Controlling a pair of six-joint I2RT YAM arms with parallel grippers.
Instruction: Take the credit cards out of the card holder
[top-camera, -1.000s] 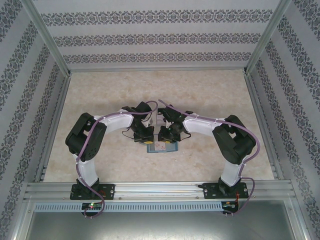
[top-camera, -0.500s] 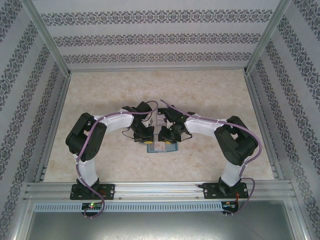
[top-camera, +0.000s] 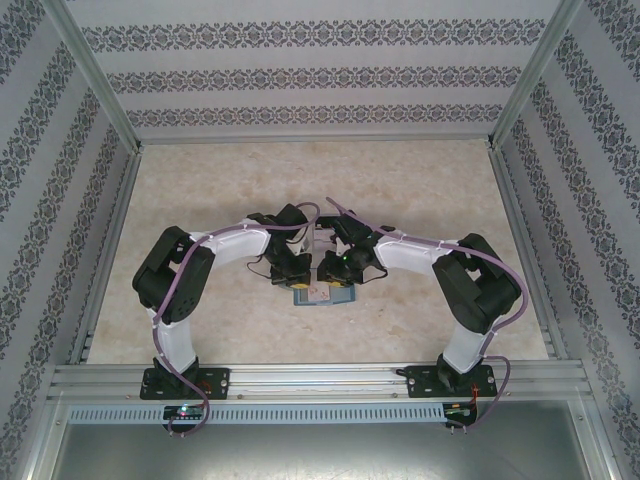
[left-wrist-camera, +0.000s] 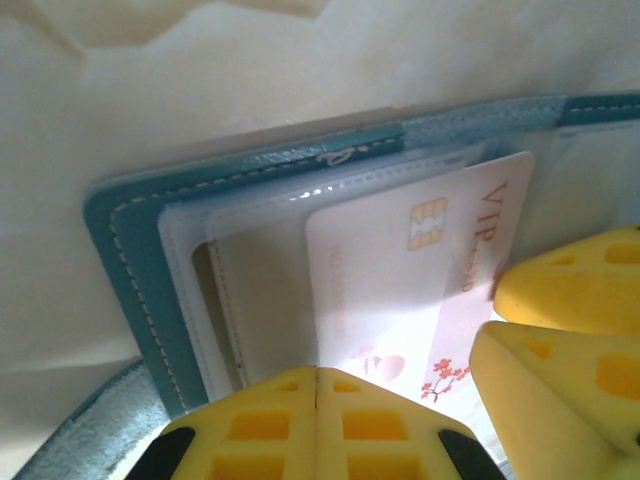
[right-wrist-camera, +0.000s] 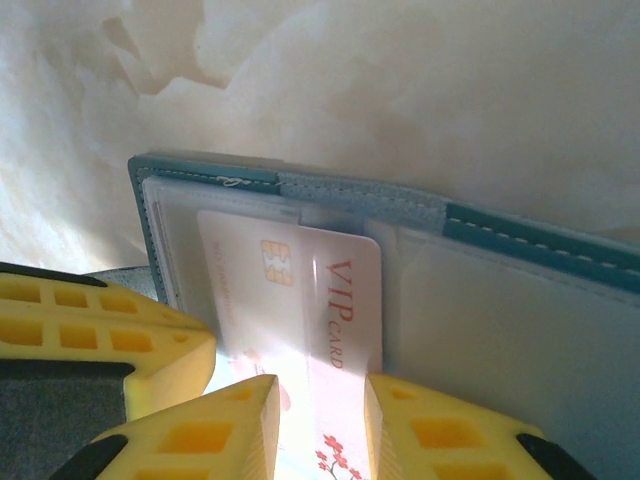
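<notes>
I read the left pincer (left-wrist-camera: 318, 400) as closed, tips together, with the open card holder (left-wrist-camera: 112, 250) directly ahead of it. The right pincer (right-wrist-camera: 320, 388) stands slightly apart over a credit card (right-wrist-camera: 300, 290) that protrudes partway from its sleeve.

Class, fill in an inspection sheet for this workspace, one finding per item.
Surface: pale marbled table.
Job's things: teal card holder lies open; pink VIP card sticks partly out of its clear sleeve.
Clutter: a pale, black-ended object behind the card holder.
Grippers: left gripper shut, beside the card; right gripper fingers apart over the card.
Cables: purple cables run along both arms.
Surroundings: patterned walls, metal frame.
</notes>
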